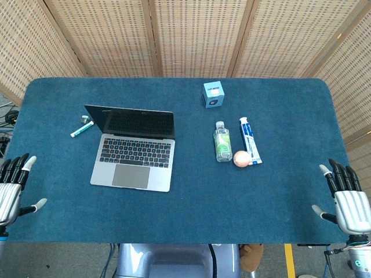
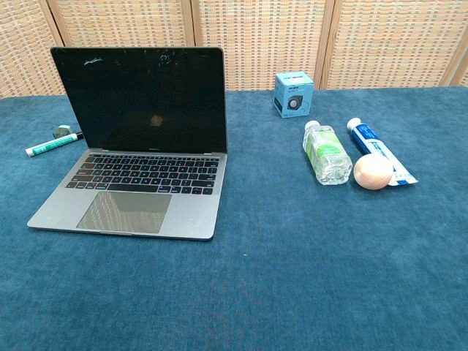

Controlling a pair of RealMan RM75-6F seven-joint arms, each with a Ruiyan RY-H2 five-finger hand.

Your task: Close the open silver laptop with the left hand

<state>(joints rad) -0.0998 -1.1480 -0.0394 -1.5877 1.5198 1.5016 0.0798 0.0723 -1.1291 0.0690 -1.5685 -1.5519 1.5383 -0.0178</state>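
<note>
Nothing done yet: the silver laptop stands fully open near the table's left edge, our left hand empty, fingers spread, well apart.

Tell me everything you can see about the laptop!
The laptop is silver-grey and looks like metal. It is open, with its lid standing nearly upright and its dark screen switched off and a bit smudged. It has black keys and a big grey touchpad below them. It sits flat on the blue table, on the left half, turned slightly. Nothing touches it; the left hand waits at the table's edge, fingers apart.
</note>
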